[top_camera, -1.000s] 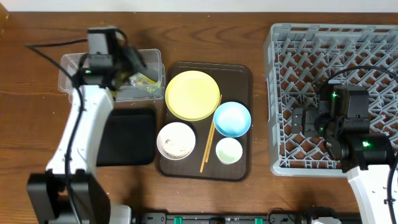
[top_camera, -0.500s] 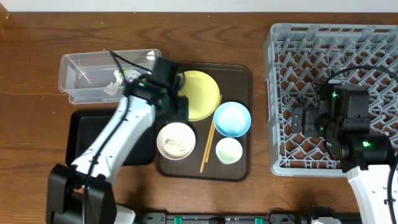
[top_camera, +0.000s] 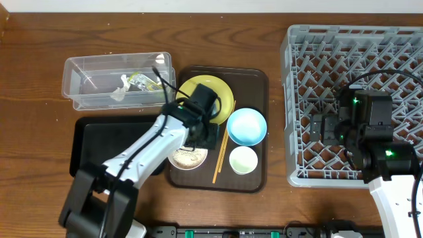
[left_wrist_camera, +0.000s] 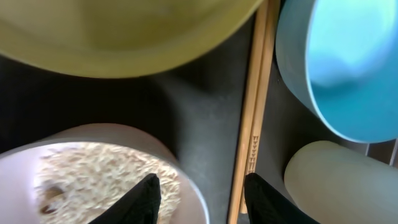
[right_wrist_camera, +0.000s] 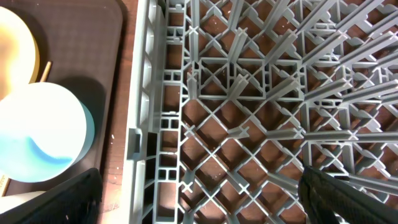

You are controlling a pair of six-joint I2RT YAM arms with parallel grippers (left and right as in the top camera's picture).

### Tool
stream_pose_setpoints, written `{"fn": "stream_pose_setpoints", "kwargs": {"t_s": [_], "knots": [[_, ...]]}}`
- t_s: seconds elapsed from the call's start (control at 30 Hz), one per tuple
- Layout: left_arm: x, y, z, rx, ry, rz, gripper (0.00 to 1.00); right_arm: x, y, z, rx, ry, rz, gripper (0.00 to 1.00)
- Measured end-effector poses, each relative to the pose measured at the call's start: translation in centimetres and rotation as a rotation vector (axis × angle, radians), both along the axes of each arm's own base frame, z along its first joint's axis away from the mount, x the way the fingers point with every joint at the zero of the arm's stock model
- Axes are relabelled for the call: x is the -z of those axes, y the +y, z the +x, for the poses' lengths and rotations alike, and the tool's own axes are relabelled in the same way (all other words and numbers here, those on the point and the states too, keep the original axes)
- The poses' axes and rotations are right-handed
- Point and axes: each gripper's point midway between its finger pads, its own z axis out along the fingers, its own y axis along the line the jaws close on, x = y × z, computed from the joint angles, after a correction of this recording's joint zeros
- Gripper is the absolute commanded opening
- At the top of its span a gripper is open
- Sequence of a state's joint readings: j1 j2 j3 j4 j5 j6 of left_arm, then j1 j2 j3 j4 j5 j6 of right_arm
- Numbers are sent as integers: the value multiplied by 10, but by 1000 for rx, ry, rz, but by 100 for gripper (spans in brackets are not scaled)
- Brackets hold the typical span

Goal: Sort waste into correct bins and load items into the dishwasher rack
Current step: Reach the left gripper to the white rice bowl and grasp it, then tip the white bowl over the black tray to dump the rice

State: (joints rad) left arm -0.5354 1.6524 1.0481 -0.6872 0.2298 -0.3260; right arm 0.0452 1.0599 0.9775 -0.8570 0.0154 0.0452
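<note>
Left fingers (top_camera: pixel 201 135) part open, holding nothing, low over the right rim of the white bowl (left_wrist_camera: pixel 93 168) and the chopsticks (left_wrist_camera: pixel 255 106). Rice (left_wrist_camera: pixel 93 183) in that bowl. Small marks stamped on the chopsticks, too blurred to read. Blue bowl (left_wrist_camera: pixel 342 62), cup (left_wrist_camera: pixel 336 180) and plate (left_wrist_camera: pixel 124 31) close around, all on the brown tray (top_camera: pixel 254 82) mid-counter. From overhead the left arm hides part of the plate and white bowl.

Right fingers (top_camera: pixel 322 129) spread wide, empty, over the rack (top_camera: pixel 350 46) at the counter's right edge. Rack cut off on the right, and its near part is covered by the arm.

Tub (top_camera: pixel 79 79) toward the far-left corner holds the wrapper (top_camera: pixel 147 82) and tissue (top_camera: pixel 121 88). Black tray (top_camera: pixel 99 142) sits just nearer. Bare counter (top_camera: pixel 39 39) along the left edge, and a strip between brown tray and rack.
</note>
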Motion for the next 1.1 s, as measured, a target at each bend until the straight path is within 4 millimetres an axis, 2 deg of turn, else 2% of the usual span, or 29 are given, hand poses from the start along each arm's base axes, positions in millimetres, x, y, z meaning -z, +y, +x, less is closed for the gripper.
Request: {"fn": "stream_pose_setpoints", "kwargs": {"t_s": [0.1, 0.27, 0.47, 0.6, 0.87, 1.1], "knots": [[11, -1, -4, -4, 35, 18, 47, 0, 0, 0, 0, 0, 0, 99], [28, 2, -9, -31, 88, 46, 34, 0, 0, 0, 0, 1, 0, 99], [30, 2, -10, -39, 94, 49, 15, 1, 0, -2, 0, 10, 0, 99], [29, 3, -9, -44, 93, 54, 8, 2, 0, -2, 0, 11, 0, 99], [23, 9, -13, -47, 107, 89, 6, 2, 0, -2, 0, 11, 0, 99], [6, 12, -15, -41, 106, 97, 6, 2, 0, -2, 0, 11, -1, 99]]}}
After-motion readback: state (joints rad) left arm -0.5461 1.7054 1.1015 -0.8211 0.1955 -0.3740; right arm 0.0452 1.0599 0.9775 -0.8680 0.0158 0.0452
